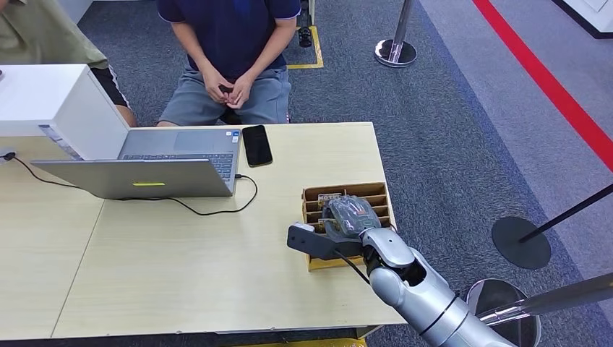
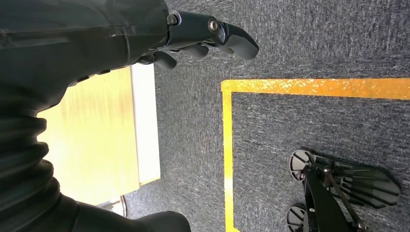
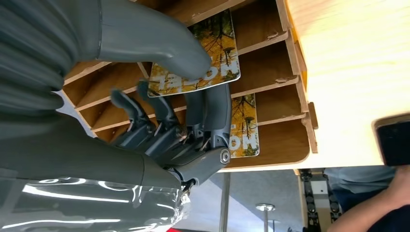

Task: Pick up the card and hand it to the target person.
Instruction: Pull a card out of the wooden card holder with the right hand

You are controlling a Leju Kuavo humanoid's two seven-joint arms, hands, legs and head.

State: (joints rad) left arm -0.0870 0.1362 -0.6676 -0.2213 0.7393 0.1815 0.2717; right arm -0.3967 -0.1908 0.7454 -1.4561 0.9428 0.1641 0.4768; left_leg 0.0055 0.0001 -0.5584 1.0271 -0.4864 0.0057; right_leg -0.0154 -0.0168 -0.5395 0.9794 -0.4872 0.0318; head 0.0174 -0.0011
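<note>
A wooden slotted card holder (image 1: pixel 384 191) stands at the table's right edge. My right hand (image 1: pixel 349 217) reaches into it from the side. In the right wrist view, a card (image 3: pixel 220 48) printed with yellow autumn trees sticks partly out of a slot of the holder (image 3: pixel 270 63). My right hand (image 3: pixel 164 125) pinches it, with the thumb (image 3: pixel 159 46) pressed on its face and the fingers (image 3: pixel 212 111) behind it. A second card like it (image 3: pixel 244 128) sits in a slot further along. A person in a dark blue shirt (image 1: pixel 228 29) sits across the table with their hands (image 1: pixel 228 87) clasped. My left hand (image 2: pixel 208 34) hangs beside the table, holding nothing.
An open laptop (image 1: pixel 144 177) with a black cable, a black phone (image 1: pixel 256 144) and a white box (image 1: pixel 50 101) occupy the table's far left half. Another person sits at the far left (image 1: pixel 43 32). Stanchion bases (image 1: pixel 395 52) (image 1: pixel 520 242) stand on the carpet to the right.
</note>
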